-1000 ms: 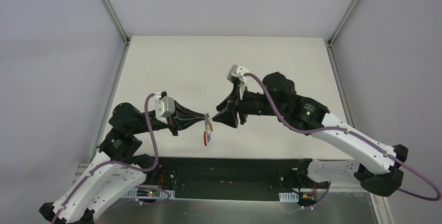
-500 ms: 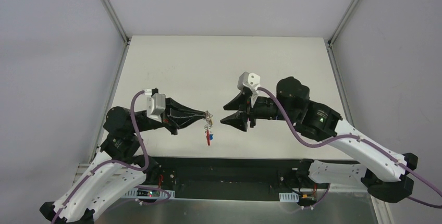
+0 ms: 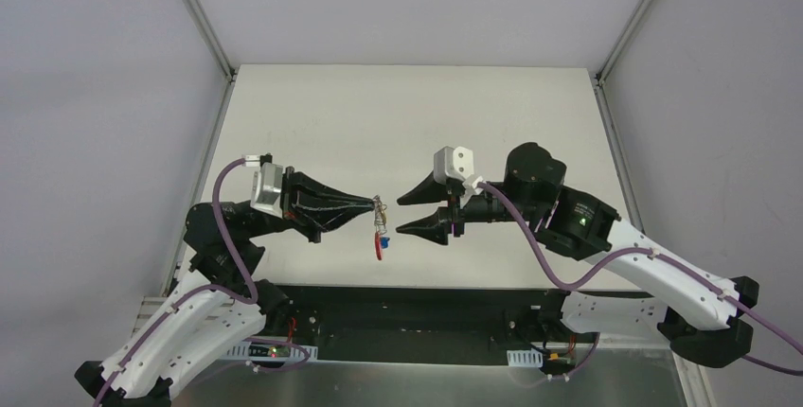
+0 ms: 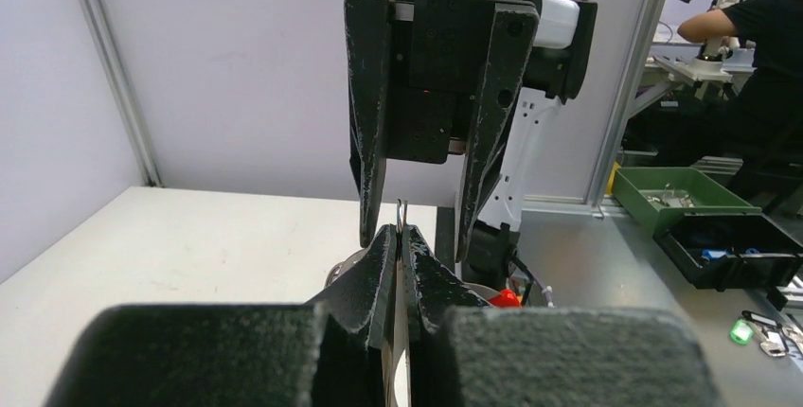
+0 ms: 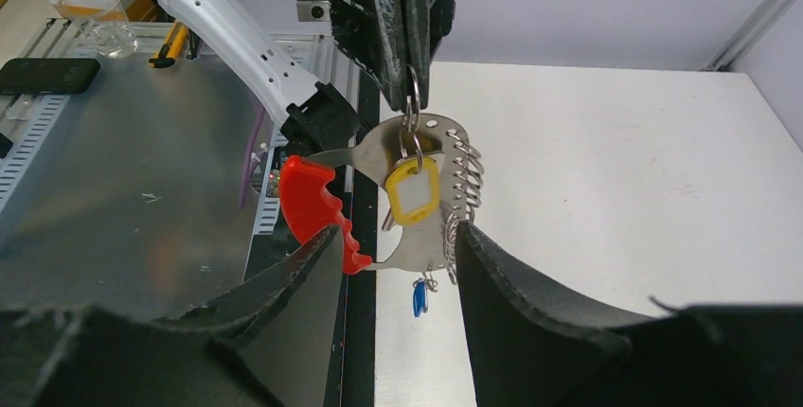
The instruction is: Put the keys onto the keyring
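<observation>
The left gripper [image 3: 375,206] reached toward 3 o'clock above the off-white bench [image 3: 312,114], its jaws clenched on the top of the thin silver metal keyring [image 5: 414,109]. The keyring hung in the air at about 6 o'clock from the bench's centre, close to the near edge.

In the right wrist view the ring dropped straight down from the clamped black tips. The small key with a yellow oval loop-shaped head [image 5: 414,189] dangled on a little link just under that ring. Its blade could not be made out against the flat silver metal plate [image 5: 431,238] behind it. The red curved crescent-shaped strap [image 5: 312,201] of the keyring sat at 9 o'clock from the yellow head. A silver coil spring [image 5: 466,180] ran down at its 3 o'clock, and the small blue tag [image 5: 418,299] hung at its 6 o'clock, lowest of the bunch.

The right gripper [image 3: 399,216] pointed toward 9 o'clock, straight at the left one. Its jaws were released and parted, one tip at 12 o'clock and the other at 6 o'clock, and they grasped nothing. From above, its tips stood just beside the hanging bunch with a sliver of bench showing between them. In the left wrist view the two parted black fingers framed the clenched left tips head-on.
</observation>
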Action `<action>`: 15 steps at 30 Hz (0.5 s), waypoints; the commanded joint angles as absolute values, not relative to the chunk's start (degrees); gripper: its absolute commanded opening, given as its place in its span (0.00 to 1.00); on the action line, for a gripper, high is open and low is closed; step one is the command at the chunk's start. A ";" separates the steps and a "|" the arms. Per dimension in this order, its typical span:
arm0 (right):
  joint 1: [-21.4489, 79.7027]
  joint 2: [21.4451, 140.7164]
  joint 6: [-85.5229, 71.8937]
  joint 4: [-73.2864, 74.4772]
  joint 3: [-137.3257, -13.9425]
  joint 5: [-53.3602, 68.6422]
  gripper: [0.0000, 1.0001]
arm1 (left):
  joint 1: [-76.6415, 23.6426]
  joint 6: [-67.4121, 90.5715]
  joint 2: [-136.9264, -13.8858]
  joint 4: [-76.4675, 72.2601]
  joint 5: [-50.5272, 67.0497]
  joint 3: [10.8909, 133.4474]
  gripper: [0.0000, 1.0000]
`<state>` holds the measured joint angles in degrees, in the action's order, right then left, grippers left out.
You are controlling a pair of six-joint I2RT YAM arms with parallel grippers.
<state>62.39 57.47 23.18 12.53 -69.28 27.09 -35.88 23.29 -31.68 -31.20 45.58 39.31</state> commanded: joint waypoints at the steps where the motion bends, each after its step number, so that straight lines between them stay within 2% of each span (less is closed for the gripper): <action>1: 63.25 58.15 25.31 8.33 -73.67 30.71 0.50 | -35.30 26.47 -31.94 -39.50 45.54 38.91 0.00; 11: 64.28 61.25 25.75 7.03 -77.17 30.64 0.48 | -35.26 28.15 -32.61 -42.85 46.07 38.13 0.00; 15: 64.77 62.66 25.76 7.12 -78.35 30.55 0.44 | -35.33 28.34 -32.77 -43.53 46.19 37.81 0.00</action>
<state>64.07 61.63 24.73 9.96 -75.07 29.02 -35.88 26.98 -32.77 -37.85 45.84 37.87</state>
